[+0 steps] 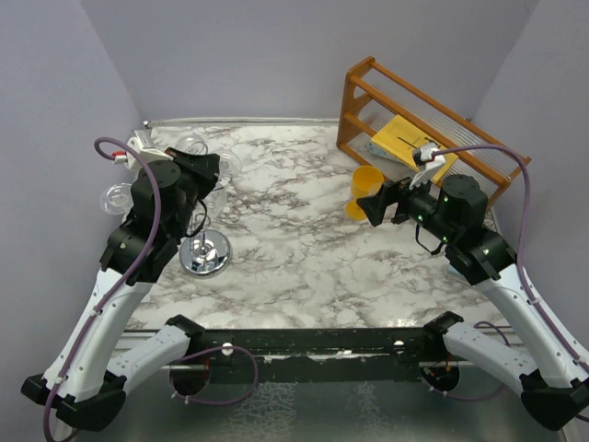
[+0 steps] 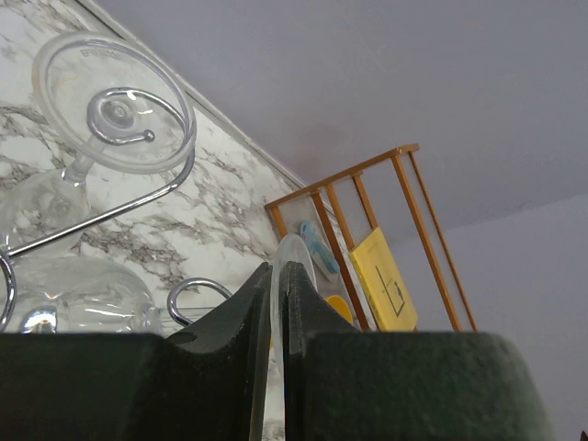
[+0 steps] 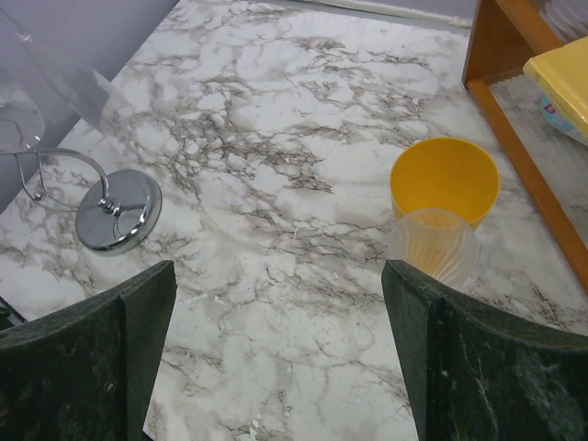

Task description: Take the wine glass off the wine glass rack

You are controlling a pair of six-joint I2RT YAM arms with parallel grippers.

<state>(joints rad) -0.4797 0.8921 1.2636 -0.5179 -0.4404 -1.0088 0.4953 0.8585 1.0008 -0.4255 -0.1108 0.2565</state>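
- Left arm at work on the wine glass rack (image 1: 204,252), standing at 9 o'clock on the marble desk (image 1: 304,258) as seen from overhead. My left fingers (image 2: 262,299) stand narrow, pinched on a thin clear edge of the wine glass (image 2: 294,246), which pokes up between the tips. I cannot tell whether that edge belongs to the foot or the bowl.
- The glass sits at the rack, among its curled wire arms and up off the desk. I judge it gripped but not yet lifted free.
- In the left wrist view, a second glass (image 2: 115,115) hangs at 10 o'clock from the tips. Its round foot is cradled in a wire curl with the bowl below, so a hung glass has its long axis up and down.
- The relation that counts is that the gripped glass lies dead ahead of the left fingers, touching both. As I read it, the coming move must slide the foot sideways out of its curl's open end rather than pull straight up. Which way that curl opens is hidden.
- My right fingers (image 1: 375,204) are spread wide with nothing between them. They wait at 3 o'clock, well apart from the rack, near a yellow cup (image 3: 444,179) and a ribbed clear cup (image 3: 432,246) in front of the wooden shelf rack (image 3: 487,46). The left arm is much the nearer.
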